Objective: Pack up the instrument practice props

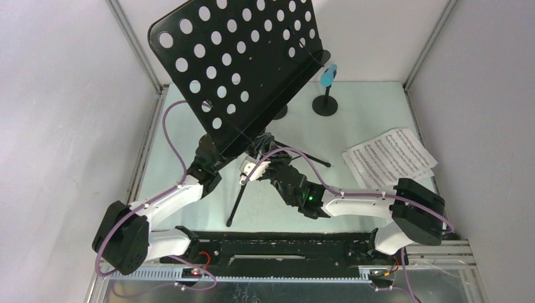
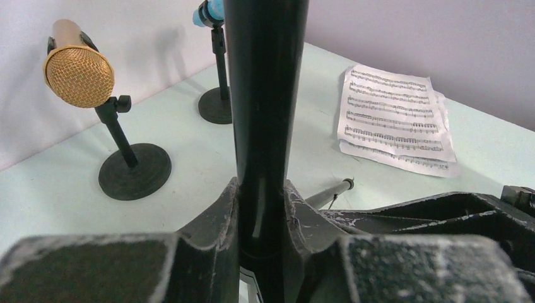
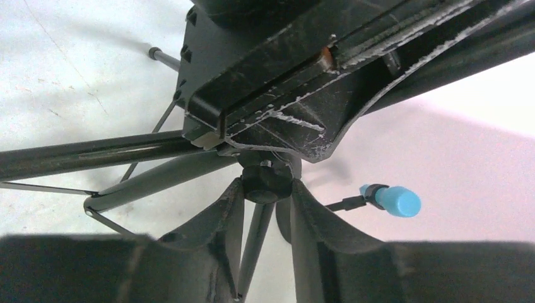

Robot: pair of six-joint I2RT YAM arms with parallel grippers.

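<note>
The left gripper [image 2: 262,211] is clamped on the rack's pole [image 2: 265,95]; the right gripper [image 3: 266,192] is opening around the knob [image 3: 265,178] at the leg hub. If the left grip slips, the top-heavy desk [image 1: 240,63] may swing and topple the tan mic [image 2: 79,69] and blue mic [image 2: 208,12] beyond the left gripper, or scuff the pages [image 2: 391,113] to its right.

Mid-table: music rack [image 1: 236,63] on its tripod, desk tilted overhead. Behind it stand two clip holders: the left holder [image 2: 134,170] carries the left microphone [image 2: 79,72], the right holder [image 1: 325,106] the right microphone [image 1: 328,76]. Right of the rack, sheet-music pages [image 1: 390,158] lie overlapped on the table [image 1: 359,126].
</note>
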